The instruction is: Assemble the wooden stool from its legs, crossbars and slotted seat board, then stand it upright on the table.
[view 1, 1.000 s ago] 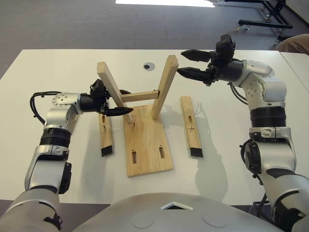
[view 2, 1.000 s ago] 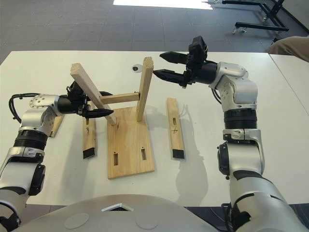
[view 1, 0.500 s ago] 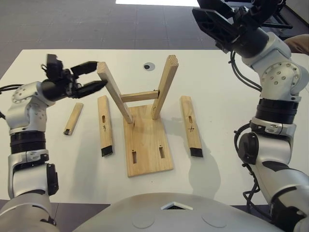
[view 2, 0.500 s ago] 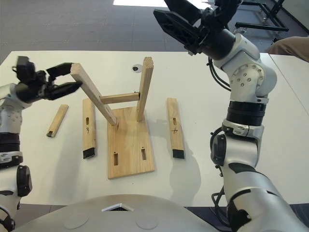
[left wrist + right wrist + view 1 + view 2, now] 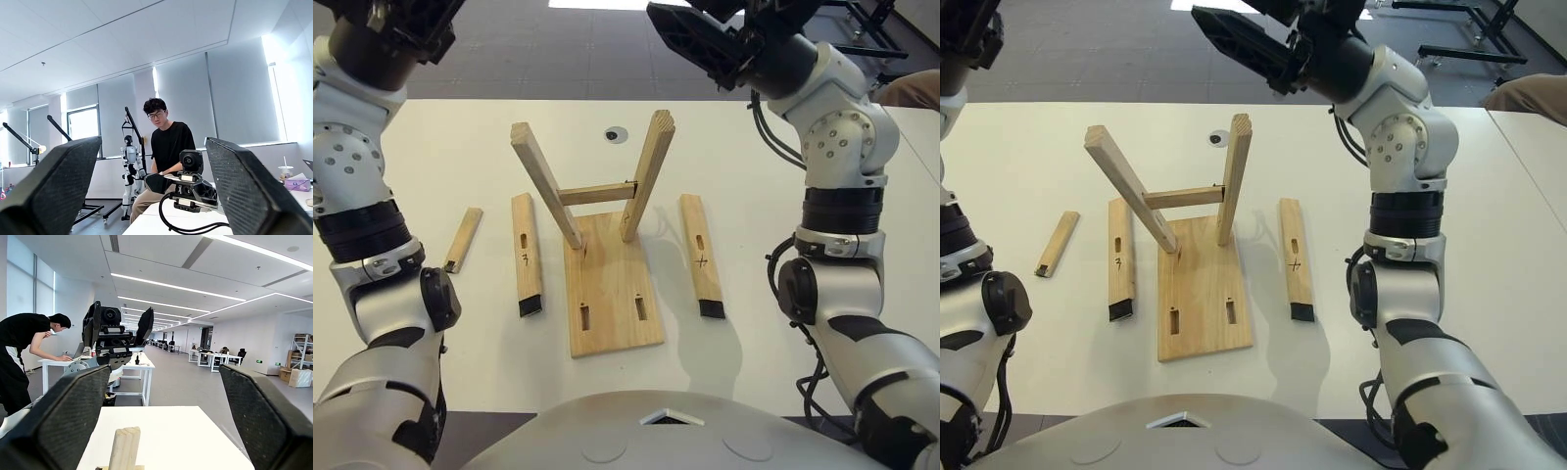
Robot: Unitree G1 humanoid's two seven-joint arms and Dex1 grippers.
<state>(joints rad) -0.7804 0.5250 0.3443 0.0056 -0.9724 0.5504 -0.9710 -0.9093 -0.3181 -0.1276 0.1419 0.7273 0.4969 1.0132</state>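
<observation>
Both arms are up high over the table (image 5: pixel 431 137). The left gripper (image 5: pixel 152 142) is raised above the far left side, its two fingers spread wide and grasping nothing. The right gripper (image 5: pixel 165 369) is just as high on the far right, fingers (image 5: pixel 690 37) parted, released as well.

Down on the table, the seat board (image 5: pixel 617 323) lies flat in the middle. Its two far slots are taken. The left leg (image 5: pixel 546 186) meets the board at the far left slot and tilts sharply out to the left. The right leg (image 5: pixel 646 176) stands in the far right slot, leaning a little to the right. One crossbar (image 5: pixel 597 195) runs between the two legs about halfway up.

The two near slots (image 5: pixel 584 316) show as dark open cut-outs with nothing standing in them.

A loose leg (image 5: pixel 527 253) lies flat just left of the board, dark-tipped end toward the near side. Another loose leg (image 5: pixel 701 255) lies flat on the right, a little apart from the board. A short crossbar (image 5: pixel 463 238) lies farther left, on its own. A small round grommet (image 5: pixel 616 134) sits in the table beyond the legs.
</observation>
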